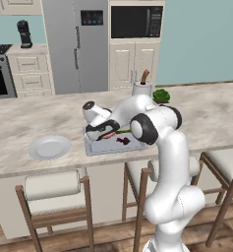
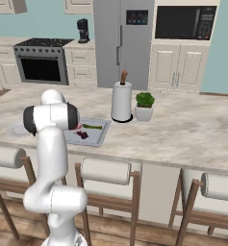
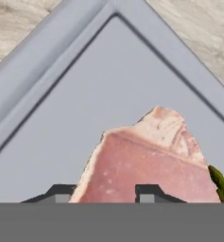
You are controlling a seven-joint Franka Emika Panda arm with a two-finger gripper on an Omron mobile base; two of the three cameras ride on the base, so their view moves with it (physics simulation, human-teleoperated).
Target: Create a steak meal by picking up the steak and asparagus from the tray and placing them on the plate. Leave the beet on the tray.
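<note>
The grey tray (image 1: 92, 148) lies on the counter near its front edge, and my gripper (image 1: 101, 131) hangs low over its left part. In the hand view, the gripper (image 3: 106, 191) is open, its fingertips (image 3: 61, 191) set wide apart just above the pink steak (image 3: 151, 160), which lies near a corner of the tray (image 3: 52, 118). A tip of the green asparagus (image 3: 219, 182) shows beside the steak. The asparagus (image 1: 122, 131) and the dark red beet (image 1: 124, 141) lie on the tray's right half. The round plate (image 1: 49, 146) sits empty to the tray's left.
A paper towel holder (image 2: 121, 102) and a potted green plant (image 2: 145, 105) stand behind the tray. Padded stools (image 1: 51, 184) line the counter's front edge. The counter (image 2: 183, 129) stretches bare to the right.
</note>
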